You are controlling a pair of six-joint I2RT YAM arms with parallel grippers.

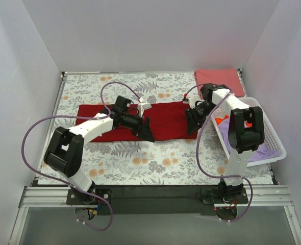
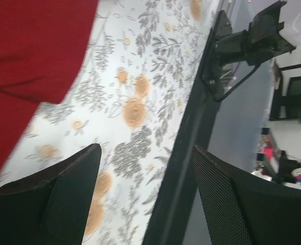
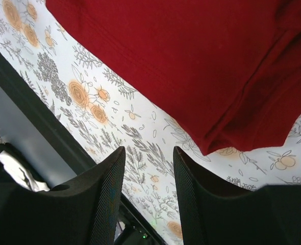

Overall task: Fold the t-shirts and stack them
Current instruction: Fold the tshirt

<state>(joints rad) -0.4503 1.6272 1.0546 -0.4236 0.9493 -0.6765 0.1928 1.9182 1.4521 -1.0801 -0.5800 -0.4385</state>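
**Top external view.** The crimson t-shirt (image 1: 166, 120) lies as a long band from left to right across the middle of the floral cloth (image 1: 140, 163). The left gripper (image 1: 147, 130) sits at the band's near edge, about midway along it. The right gripper (image 1: 192, 122) sits at the band's right end. A pinkish-red t-shirt (image 1: 218, 81) lies folded at the far right corner. The white basket (image 1: 280, 148) at the right holds a lavender t-shirt (image 1: 265, 151) and some orange fabric (image 1: 222, 120).

**Left wrist view.** The left fingers (image 2: 69, 194) stand well apart, with only floral cloth between them. The crimson fabric lies to the upper left, clear of both fingers.

**Right wrist view.** The right fingers (image 3: 99, 194) are parted by a narrower gap, and nothing is gripped. A layered corner of the crimson fabric lies just beyond the fingertips, with bare cloth beneath them.

**Hazards (judgement).** Both sets of jaws are raised but close to the shirt's edge. A finger could catch a layer as the arm comes down, dragging the band askew or opening the fold. The layered corner at the right looks loose, so a shallow pinch there may take only the top ply. The next fold would then come out uneven. The left arm's cable loops over the shirt and could brush the fabric.

**Lettering.** No brand, label or legible writing appears in any view.
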